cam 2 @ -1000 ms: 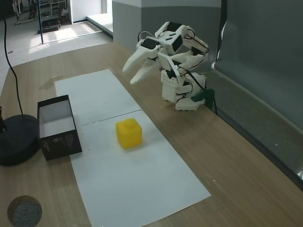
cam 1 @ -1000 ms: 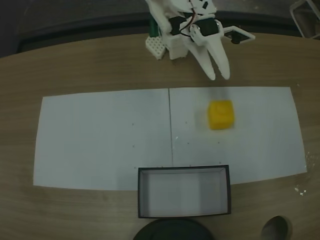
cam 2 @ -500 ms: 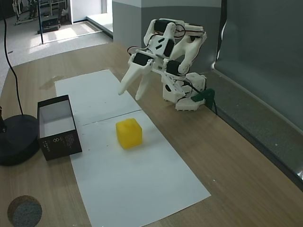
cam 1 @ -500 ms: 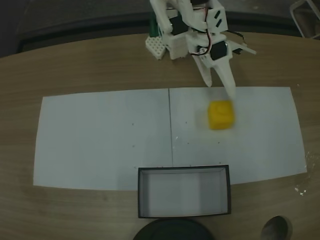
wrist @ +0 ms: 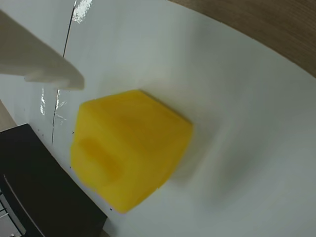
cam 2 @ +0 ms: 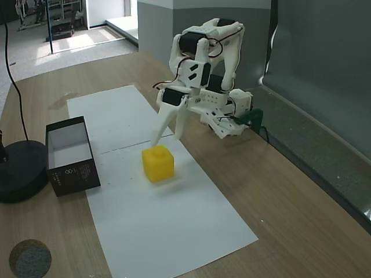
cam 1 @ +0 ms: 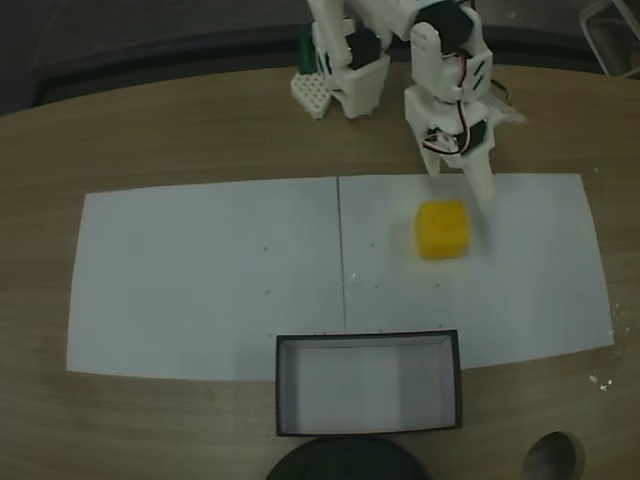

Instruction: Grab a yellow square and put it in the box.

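- The table carries white paper, giving a plain work surface.
- The box sits open-topped at the paper's edge, ready to receive.
- The fingers, spread wide and empty, angle down beside the yellow square on the paper, apparently to straddle it.

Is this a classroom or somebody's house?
It looks more like a lab or workshop, though I can't be sure. A small white robot arm stands on a long wooden table, with white paper laid out under a yellow square, and a bare hall floor stretches behind.
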Available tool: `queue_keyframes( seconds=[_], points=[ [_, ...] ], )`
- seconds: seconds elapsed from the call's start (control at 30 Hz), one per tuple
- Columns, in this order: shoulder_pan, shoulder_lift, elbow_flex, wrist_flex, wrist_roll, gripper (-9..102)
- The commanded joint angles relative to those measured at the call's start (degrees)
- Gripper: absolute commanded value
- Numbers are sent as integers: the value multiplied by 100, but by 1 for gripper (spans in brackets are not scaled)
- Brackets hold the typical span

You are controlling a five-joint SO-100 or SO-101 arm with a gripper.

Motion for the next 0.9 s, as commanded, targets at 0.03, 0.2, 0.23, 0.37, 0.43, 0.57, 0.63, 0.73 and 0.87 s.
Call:
queue_keyframes(
  seconds=[0.03, 0.2, 0.23, 0.37, 0.43, 0.57, 0.63, 0.73, 0.87],
  points=[
    [35, -773, -694, -88, 26, 38],
    [378, -1626, -809, -387, 62, 38],
    [448, -1749, -809, -448, 62, 38],
    [606, -1978, -826, -571, 35, 38],
    [606, -2013, -870, -571, 26, 37],
    [545, -2013, -870, -571, 53, 30],
    [545, -2013, -870, -571, 53, 20],
    [545, -1978, -870, -571, 62, 9],
    [554, -1978, -1028, -571, 62, 8]
  ],
)
